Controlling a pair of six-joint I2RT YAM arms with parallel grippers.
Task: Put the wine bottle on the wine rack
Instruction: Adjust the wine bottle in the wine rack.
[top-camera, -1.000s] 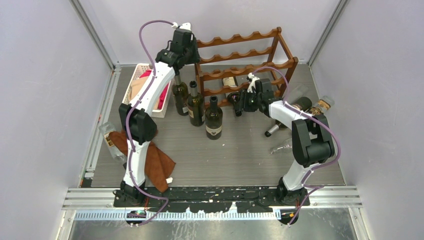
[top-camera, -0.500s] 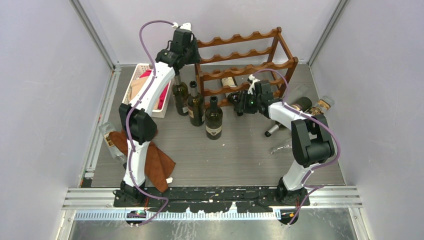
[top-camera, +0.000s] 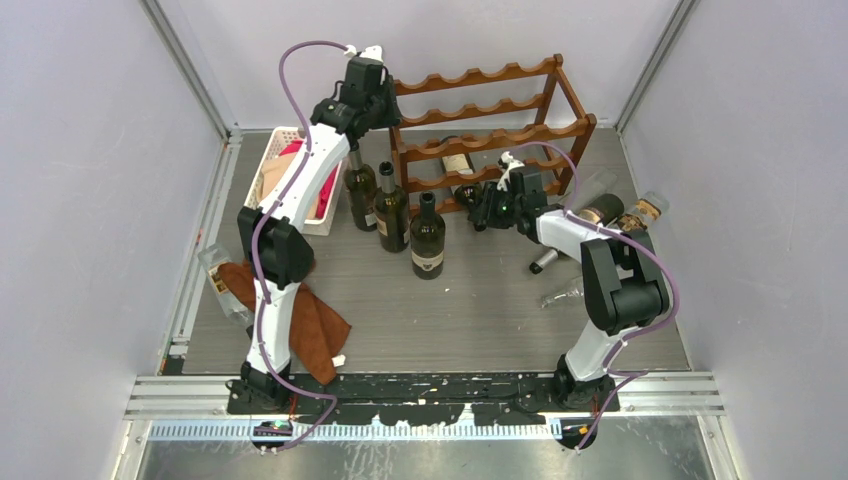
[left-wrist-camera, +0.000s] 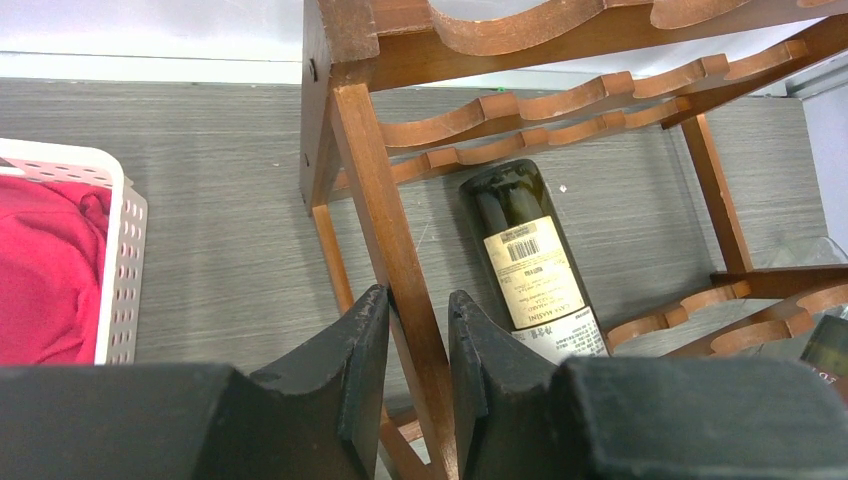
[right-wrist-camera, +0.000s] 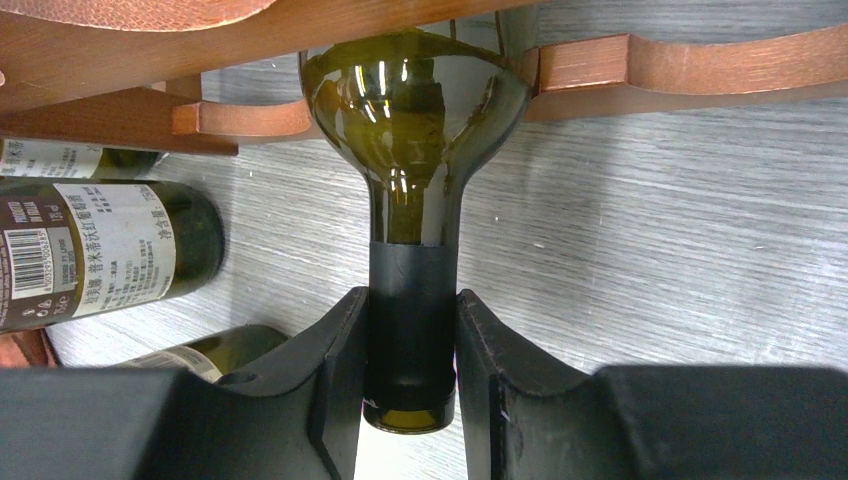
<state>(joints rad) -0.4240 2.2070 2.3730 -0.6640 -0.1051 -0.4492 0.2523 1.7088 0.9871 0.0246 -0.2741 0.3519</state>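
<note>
The wine rack (top-camera: 490, 110) is dark reddish-brown wood with wavy rails, standing at the back of the table. The green wine bottle (right-wrist-camera: 412, 110) lies in a low tier, its shoulder between the rails (right-wrist-camera: 640, 65) and its neck pointing out the front. My right gripper (right-wrist-camera: 410, 310) is shut on that black-capped neck; it sits in front of the rack in the top view (top-camera: 478, 212). The bottle's label shows through the rack (top-camera: 459, 163) and in the left wrist view (left-wrist-camera: 525, 260). My left gripper (left-wrist-camera: 418, 310) is closed around the rack's left post (left-wrist-camera: 370, 180), at the top left corner (top-camera: 372, 110).
Three dark bottles stand upright left of the rack (top-camera: 360, 190) (top-camera: 391, 210) (top-camera: 428, 238). A white basket (top-camera: 282, 150) with red cloth is at the back left. Bottles lie at the right (top-camera: 600, 210), with a clear glass (top-camera: 565, 292). A brown cloth (top-camera: 310, 325) lies front left.
My right wrist has hardly moved, still holding the bottle's neck, and the bottle's body sits as deep in the rack as before. The left arm has not moved.
</note>
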